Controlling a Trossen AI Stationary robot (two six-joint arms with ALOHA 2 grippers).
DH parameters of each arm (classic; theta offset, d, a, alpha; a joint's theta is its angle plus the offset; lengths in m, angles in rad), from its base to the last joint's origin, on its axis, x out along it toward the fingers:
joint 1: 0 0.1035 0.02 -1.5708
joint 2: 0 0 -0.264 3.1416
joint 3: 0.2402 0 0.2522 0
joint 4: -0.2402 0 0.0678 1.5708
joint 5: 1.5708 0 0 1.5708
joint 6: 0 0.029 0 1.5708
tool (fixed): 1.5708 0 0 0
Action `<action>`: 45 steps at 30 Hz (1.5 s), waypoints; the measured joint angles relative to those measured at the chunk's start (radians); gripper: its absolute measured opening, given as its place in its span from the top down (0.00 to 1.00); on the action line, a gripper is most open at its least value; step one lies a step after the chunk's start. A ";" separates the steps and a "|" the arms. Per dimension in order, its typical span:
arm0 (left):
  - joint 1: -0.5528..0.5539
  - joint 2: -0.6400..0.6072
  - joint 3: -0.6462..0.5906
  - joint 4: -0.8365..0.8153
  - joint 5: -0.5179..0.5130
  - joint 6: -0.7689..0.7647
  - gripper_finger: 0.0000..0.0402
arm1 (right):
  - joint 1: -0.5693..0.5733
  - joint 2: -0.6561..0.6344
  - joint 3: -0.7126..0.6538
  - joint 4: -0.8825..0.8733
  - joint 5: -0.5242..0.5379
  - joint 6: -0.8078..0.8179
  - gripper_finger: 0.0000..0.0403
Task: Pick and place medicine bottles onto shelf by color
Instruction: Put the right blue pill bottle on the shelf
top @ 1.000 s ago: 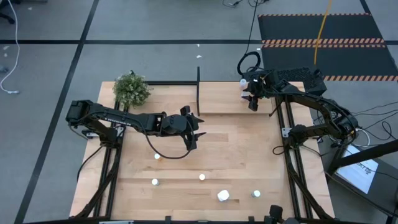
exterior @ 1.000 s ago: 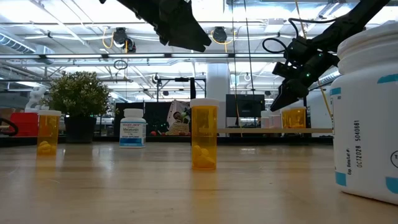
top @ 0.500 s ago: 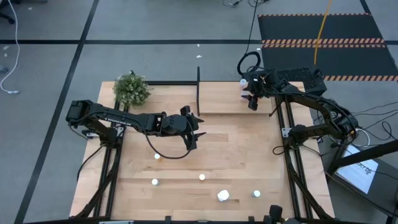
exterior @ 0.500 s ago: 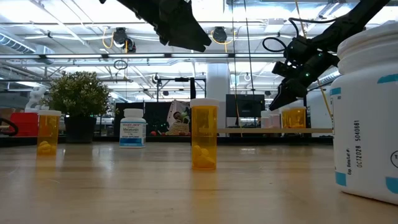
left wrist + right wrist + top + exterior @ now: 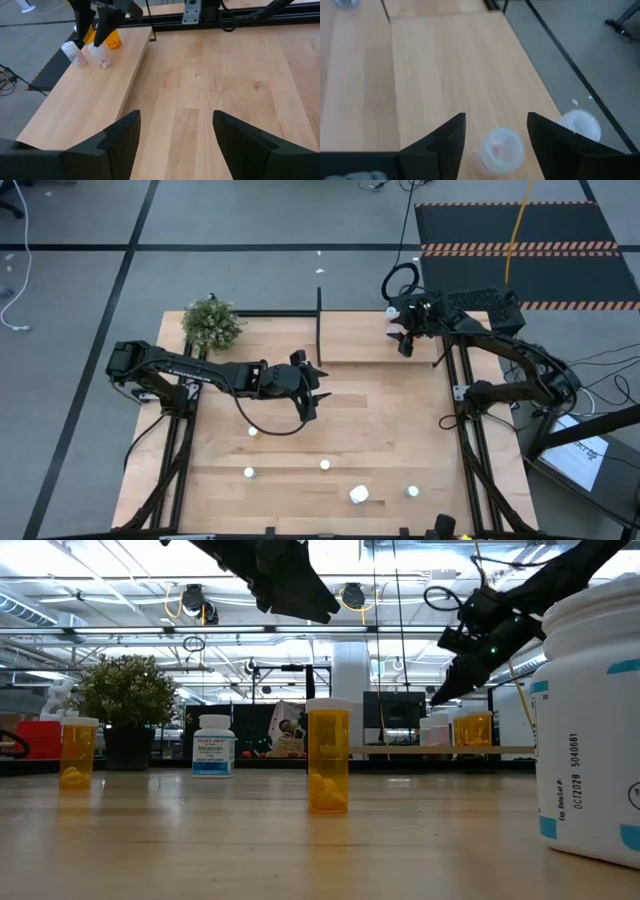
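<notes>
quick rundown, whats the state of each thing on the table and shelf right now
right claw: open, above a small clear bottle standing on the shelf
second clear bottle: upright beside it
orange bottle on the shelf: upright
left claw: open, holding nothing, over the table
middle orange bottle: upright on the table, capped
left orange bottle: upright, capped
big white bottle: upright

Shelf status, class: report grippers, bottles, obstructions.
Right gripper open above a small clear bottle standing on the shelf. Left gripper open over the table, holding nothing. Nothing in the way.
</notes>
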 joint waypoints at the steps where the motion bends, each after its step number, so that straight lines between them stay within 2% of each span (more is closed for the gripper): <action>1: 0.000 0.000 0.000 0.000 0.000 0.000 0.38 | 0.013 -0.018 0.000 0.000 0.018 0.010 0.48; 6: 0.000 0.000 0.000 0.011 0.000 -0.001 0.38 | 0.092 -0.131 0.000 -0.007 0.123 0.085 0.48; 17: -0.028 0.000 0.000 0.014 0.000 -0.005 0.38 | 0.357 -0.338 0.000 -0.092 0.133 0.327 0.48; 21: -0.062 0.000 0.000 0.026 -0.001 -0.015 0.38 | 0.505 -0.375 0.000 -0.129 0.239 0.392 0.48; 28: -0.174 0.000 0.000 0.029 -0.015 -0.105 0.38 | 0.805 -0.385 0.000 -0.169 0.427 0.544 0.48; 34: -0.332 0.000 0.000 0.026 -0.130 -0.142 0.38 | 1.050 -0.359 0.000 -0.162 0.540 0.706 0.48; 36: -0.378 0.000 0.000 0.026 -0.161 -0.140 0.38 | 1.115 -0.350 0.000 -0.161 0.549 0.753 0.48; 40: -0.437 0.000 0.000 0.015 -0.172 -0.130 0.38 | 1.198 -0.327 0.000 -0.160 0.549 0.779 0.48; 45: -0.462 0.000 -0.001 0.015 -0.181 -0.158 0.38 | 1.203 -0.301 0.000 -0.144 0.556 0.716 0.48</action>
